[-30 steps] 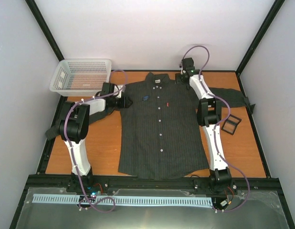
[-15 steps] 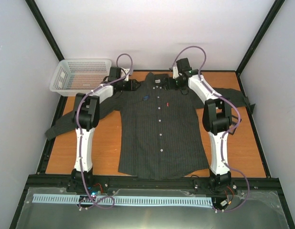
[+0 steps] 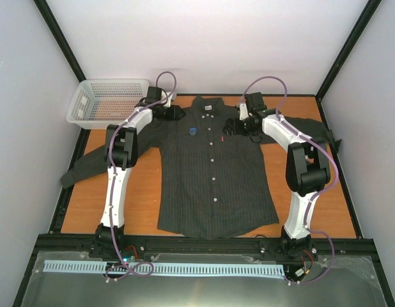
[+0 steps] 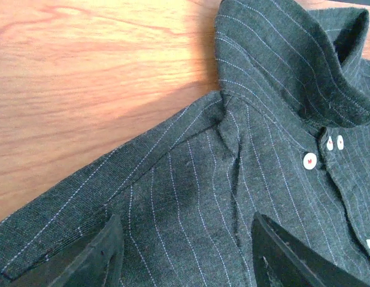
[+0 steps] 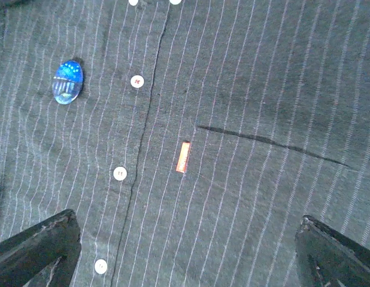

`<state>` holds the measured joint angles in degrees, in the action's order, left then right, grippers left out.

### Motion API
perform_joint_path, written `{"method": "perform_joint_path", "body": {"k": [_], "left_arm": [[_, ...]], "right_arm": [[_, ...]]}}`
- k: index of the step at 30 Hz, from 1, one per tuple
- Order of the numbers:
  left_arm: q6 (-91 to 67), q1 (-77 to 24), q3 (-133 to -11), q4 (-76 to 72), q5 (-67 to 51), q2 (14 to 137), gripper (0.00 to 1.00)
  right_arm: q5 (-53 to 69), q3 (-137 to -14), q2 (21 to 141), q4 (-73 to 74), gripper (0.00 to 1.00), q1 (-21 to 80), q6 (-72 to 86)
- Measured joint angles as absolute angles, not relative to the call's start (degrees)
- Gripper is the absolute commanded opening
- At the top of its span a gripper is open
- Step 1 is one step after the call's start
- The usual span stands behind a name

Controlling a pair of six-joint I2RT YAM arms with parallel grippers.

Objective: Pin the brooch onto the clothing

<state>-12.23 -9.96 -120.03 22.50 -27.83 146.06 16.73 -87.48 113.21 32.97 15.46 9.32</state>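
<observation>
Right gripper [image 5: 188, 251] shifted from collar to chest of dark charcoal pinstriped shirt [image 3: 210, 185], fingers wide apart. Left gripper [image 4: 185, 257] apart over shoulder; glossy blue oval brooch [image 5: 68, 82] on chest.

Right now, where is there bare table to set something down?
Bare wood lies between the left arm and the shirt, and right of the right arm toward the near corner. The far edge is crowded with basket, collar and both arms.

Left arm [image 3: 113, 192] and right arm [image 3: 300, 214]: white links, black joints [image 3: 121, 148], lilac cables [image 3: 268, 79].
</observation>
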Motion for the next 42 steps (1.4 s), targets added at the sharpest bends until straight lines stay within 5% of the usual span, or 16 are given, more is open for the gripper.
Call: {"method": "perform_joint_path", "body": {"k": [10,19,22,31,42], "left_arm": [[-8.5,-8.8,-121.8,29.1,-27.5,142.5,0.67],[-10.4,-9.1,-87.3,11.4,-33.8,95.4,0.79],[-10.3,-9.2,-77.0,3.9,-34.9,78.8,0.99],[-10.9,-9.2,-59.5,-3.1,-28.1,45.1,1.0],[-10.9,-9.2,-54.4,-6.4,-13.1,26.7,1.0]], "right_arm": [[14.6,-81.1,107.7,31.2,1.0,15.5,6.8],[13.8,-71.7,85.6,30.9,1.0,15.4,7.1],[13.3,-67.7,72.1,30.2,1.0,14.8,9.1],[9.8,-75.3,42.7,34.5,1.0,14.2,11.3],[4.6,-80.6,40.8,43.0,1.0,14.2,13.7]]}}
